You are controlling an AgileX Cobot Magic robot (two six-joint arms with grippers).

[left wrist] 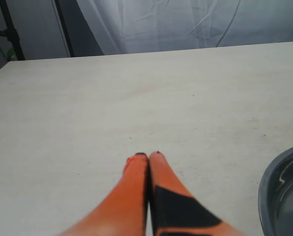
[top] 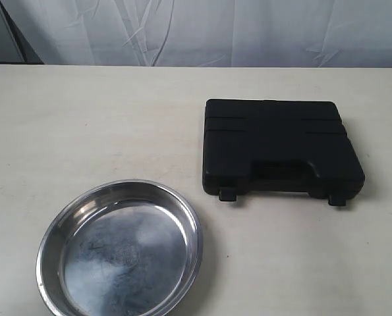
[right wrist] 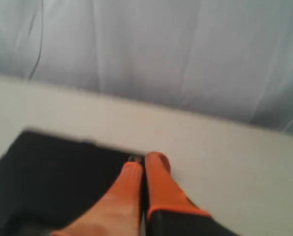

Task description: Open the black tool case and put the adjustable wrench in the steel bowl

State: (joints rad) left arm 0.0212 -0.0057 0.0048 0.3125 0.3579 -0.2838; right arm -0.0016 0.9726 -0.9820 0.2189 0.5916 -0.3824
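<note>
The black tool case (top: 279, 146) lies closed on the table at the right, handle slot and two latches toward the front. The steel bowl (top: 120, 247) sits at the front left, with nothing in it. The adjustable wrench is hidden. Neither arm shows in the exterior view. My left gripper (left wrist: 147, 155) is shut over bare table, with the bowl's rim (left wrist: 276, 196) off to one side. My right gripper (right wrist: 145, 160) is shut with nothing in it, moving fast high above the table; that view is blurred.
A pale tabletop (top: 103, 125) carries everything. White cloth (top: 202, 29) hangs behind the table's far edge. A dark stand and grey panel (left wrist: 18, 29) are beyond the table's corner in the left wrist view.
</note>
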